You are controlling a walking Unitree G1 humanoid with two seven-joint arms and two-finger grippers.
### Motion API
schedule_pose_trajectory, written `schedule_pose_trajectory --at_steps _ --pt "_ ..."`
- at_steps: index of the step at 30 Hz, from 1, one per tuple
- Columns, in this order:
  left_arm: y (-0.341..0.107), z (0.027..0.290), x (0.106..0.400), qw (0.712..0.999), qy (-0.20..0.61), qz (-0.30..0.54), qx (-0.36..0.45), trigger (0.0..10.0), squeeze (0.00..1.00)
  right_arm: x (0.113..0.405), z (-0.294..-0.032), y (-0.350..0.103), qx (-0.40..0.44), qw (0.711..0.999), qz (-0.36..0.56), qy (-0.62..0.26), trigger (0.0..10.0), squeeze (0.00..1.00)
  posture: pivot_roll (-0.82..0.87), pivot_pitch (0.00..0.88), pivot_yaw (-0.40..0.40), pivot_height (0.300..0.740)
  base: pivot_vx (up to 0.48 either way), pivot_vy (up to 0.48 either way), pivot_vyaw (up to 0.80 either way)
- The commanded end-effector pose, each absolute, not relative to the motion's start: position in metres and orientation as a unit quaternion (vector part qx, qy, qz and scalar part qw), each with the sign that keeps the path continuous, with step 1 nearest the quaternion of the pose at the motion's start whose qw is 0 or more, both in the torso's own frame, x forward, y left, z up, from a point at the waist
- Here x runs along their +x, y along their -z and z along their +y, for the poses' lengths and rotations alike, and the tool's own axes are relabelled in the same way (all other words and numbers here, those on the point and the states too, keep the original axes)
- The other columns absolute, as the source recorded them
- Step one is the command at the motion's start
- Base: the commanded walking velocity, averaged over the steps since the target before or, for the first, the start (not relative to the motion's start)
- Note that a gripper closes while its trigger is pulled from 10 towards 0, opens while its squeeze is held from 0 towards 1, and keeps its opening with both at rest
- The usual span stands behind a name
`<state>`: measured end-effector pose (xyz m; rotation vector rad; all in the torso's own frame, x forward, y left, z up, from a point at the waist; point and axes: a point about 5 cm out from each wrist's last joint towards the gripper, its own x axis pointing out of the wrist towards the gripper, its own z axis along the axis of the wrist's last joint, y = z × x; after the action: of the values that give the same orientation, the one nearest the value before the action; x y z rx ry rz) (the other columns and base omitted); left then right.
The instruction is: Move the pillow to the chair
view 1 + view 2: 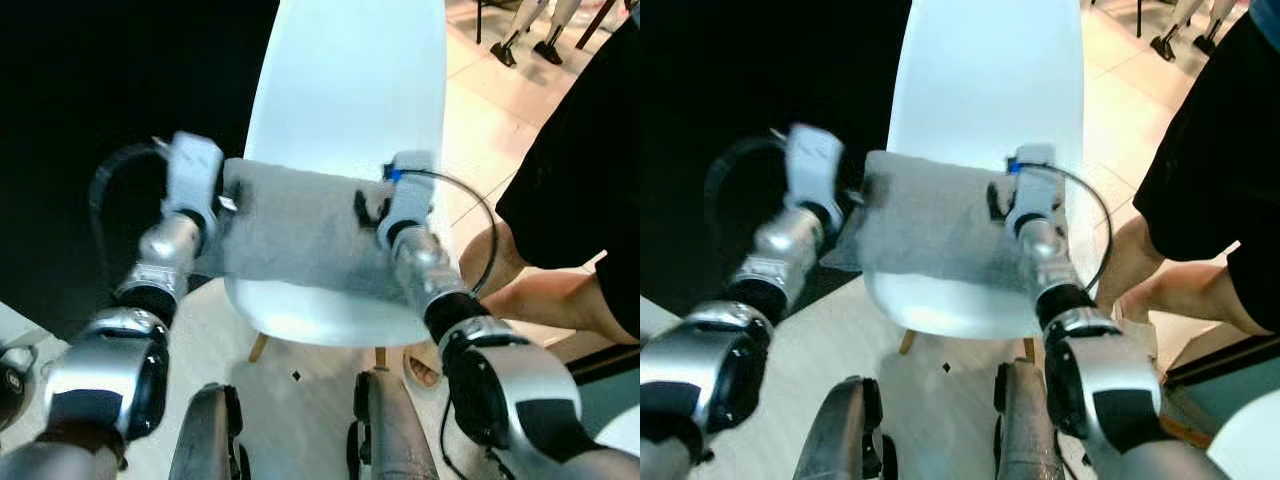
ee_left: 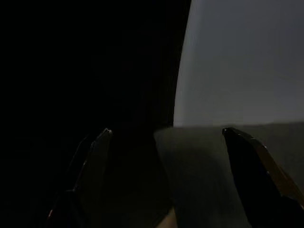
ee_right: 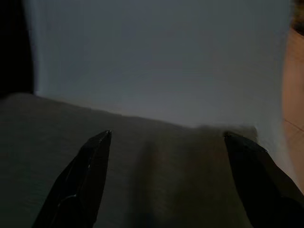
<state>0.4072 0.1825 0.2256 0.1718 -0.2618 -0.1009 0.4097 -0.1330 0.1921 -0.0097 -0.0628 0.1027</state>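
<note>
Grey pillow (image 1: 300, 230) is lying across the white chair (image 1: 350, 80) seat, placing step apparently ending: left gripper (image 2: 164, 142) and right gripper (image 3: 166, 142) are sitting at its two ends, fingers spread wide, gripping nothing; next likely calling for drawing both arms back clear.

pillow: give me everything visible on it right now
The pillow is a flat grey rectangle, soft and fabric-looking. It lies across the seat of the white chair, its left edge overhanging the seat. The left end effector and the right end effector sit at its two ends, fingers spread in the wrist views.
</note>
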Motion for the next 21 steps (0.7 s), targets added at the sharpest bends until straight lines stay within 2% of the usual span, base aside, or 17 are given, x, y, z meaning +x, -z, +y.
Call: schedule_pose_trajectory --at_steps 1,5,9,13,18,21 --pt "-0.203 0.184 0.403 0.992 0.061 -0.091 0.071 10.0 0.0 0.403 -0.137 -0.168 -0.02 0.998 0.005 -0.064 10.0 0.0 -0.01 0.157 -0.028 0.595 0.0 0.0 0.0" --pt "-0.139 0.183 0.386 0.998 0.04 0.022 0.032 10.0 0.0 0.385 -0.145 -0.128 -0.023 0.997 0.042 -0.06 10.0 0.0 0.0 0.096 -0.006 0.595 0.0 0.0 0.0" --pt "-0.117 0.175 0.378 0.999 0.011 0.051 0.006 10.0 0.0 0.376 -0.15 -0.116 -0.014 0.998 0.037 -0.045 10.0 0.0 0.0 0.069 0.004 0.595 0.0 0.0 0.0" --pt "-0.107 0.172 0.369 0.997 -0.055 0.048 -0.006 10.0 0.0 0.358 -0.152 -0.098 0.019 0.999 0.016 -0.02 10.0 0.0 0.03 0.045 -0.007 0.595 0.0 0.0 0.0" --pt "-0.106 0.167 0.362 0.999 -0.033 0.021 -0.004 10.0 0.0 0.344 -0.149 -0.076 0.052 0.997 0.046 -0.021 10.0 0.0 0.03 0.041 -0.019 0.595 0.0 0.0 0.0" --pt "-0.089 0.158 0.348 0.999 -0.009 0.036 0.005 10.0 0.0 0.332 -0.143 -0.059 0.019 0.996 0.078 -0.045 10.0 0.0 0.04 0.04 -0.034 0.595 0.0 0.0 0.0"
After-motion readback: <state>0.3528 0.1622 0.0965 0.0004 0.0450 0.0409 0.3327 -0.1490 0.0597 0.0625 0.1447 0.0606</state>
